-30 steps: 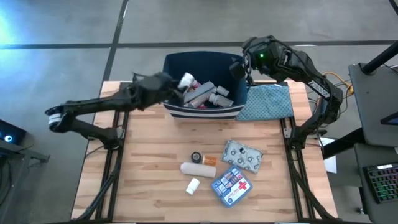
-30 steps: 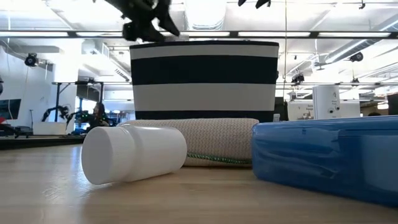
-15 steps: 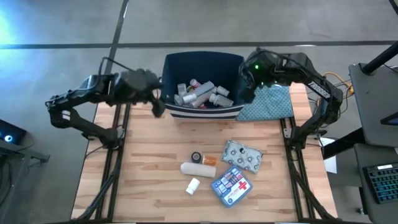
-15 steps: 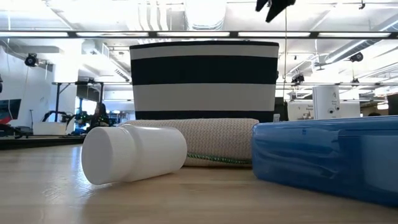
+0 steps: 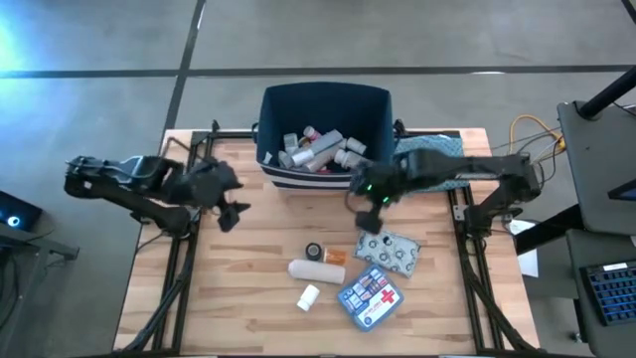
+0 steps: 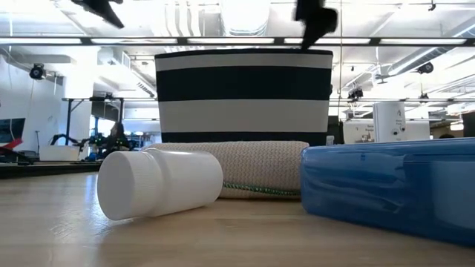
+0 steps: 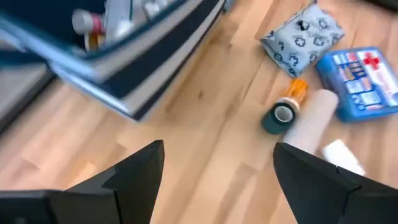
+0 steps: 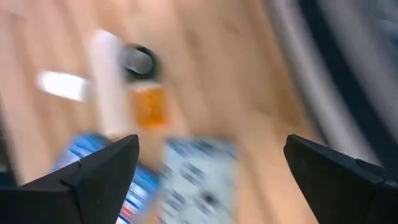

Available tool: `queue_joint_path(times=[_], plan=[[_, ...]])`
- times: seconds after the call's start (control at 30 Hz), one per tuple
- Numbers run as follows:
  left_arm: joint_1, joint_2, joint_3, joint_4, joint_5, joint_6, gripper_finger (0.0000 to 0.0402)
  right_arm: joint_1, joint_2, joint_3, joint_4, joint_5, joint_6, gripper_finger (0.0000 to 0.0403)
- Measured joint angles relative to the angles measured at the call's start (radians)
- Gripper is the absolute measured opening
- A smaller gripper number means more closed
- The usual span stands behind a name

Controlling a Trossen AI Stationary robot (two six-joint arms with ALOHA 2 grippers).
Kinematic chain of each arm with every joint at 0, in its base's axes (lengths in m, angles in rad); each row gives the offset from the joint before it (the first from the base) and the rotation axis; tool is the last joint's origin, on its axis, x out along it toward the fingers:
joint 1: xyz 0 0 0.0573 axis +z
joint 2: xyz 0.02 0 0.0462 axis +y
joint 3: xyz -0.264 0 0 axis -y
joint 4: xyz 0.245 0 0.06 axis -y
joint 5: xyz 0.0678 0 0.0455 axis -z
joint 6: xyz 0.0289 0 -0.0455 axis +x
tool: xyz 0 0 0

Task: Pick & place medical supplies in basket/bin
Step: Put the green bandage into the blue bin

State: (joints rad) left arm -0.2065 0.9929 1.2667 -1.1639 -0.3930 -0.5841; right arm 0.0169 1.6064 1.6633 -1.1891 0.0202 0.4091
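Observation:
The navy striped bin [image 5: 323, 99] stands at the table's far middle and holds several supplies [image 5: 320, 149]. On the wood nearer lie a blue-grey patterned bag [image 5: 390, 249], an orange vial [image 5: 326, 254], a beige bandage roll [image 5: 316, 270], a white pill bottle [image 5: 309, 296] and the blue first-aid pouch [image 5: 370, 293]. My left gripper [image 5: 231, 207] hangs open over bare table left of the bin's near corner. My right gripper [image 5: 370, 214] is open, just beyond the patterned bag [image 8: 199, 174]. The low view shows bottle [image 6: 159, 182], roll [image 6: 252, 170] and pouch [image 6: 393, 185] on their sides.
A blue-grey patterned cloth [image 5: 437, 159] lies right of the bin under my right arm. Bare wood stretches along the table's left half and near edge. Black frame rails run along both table sides. The bin's striped wall [image 6: 245, 93] stands behind the loose items.
My left gripper has drawn back from over the bin, toward the table's left and near edge, without the white bottle it carried there. My right gripper has swung from above the bin's far right corner toward the near edge and down, coming over the patterned bag.

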Motion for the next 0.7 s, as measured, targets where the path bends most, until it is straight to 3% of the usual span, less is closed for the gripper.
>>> queue_joint_path(times=[0.13, 0.3, 0.7], plan=[[-0.059, -0.101, -0.099, 0.049, -0.001, -0.136, 0.0278, 0.018, 0.045, -0.125, 0.261, -0.053, 0.102, 0.0389], [-0.107, -0.201, -0.162, 0.104, -0.002, -0.168, 0.0278, 0.040, 0.150, -0.207, 0.468, -0.050, 0.171, 0.0389], [-0.114, -0.242, -0.179, 0.098, -0.002, -0.154, 0.0276, 0.076, 0.393, -0.142, 0.523, 0.085, 0.191, 0.0389]])
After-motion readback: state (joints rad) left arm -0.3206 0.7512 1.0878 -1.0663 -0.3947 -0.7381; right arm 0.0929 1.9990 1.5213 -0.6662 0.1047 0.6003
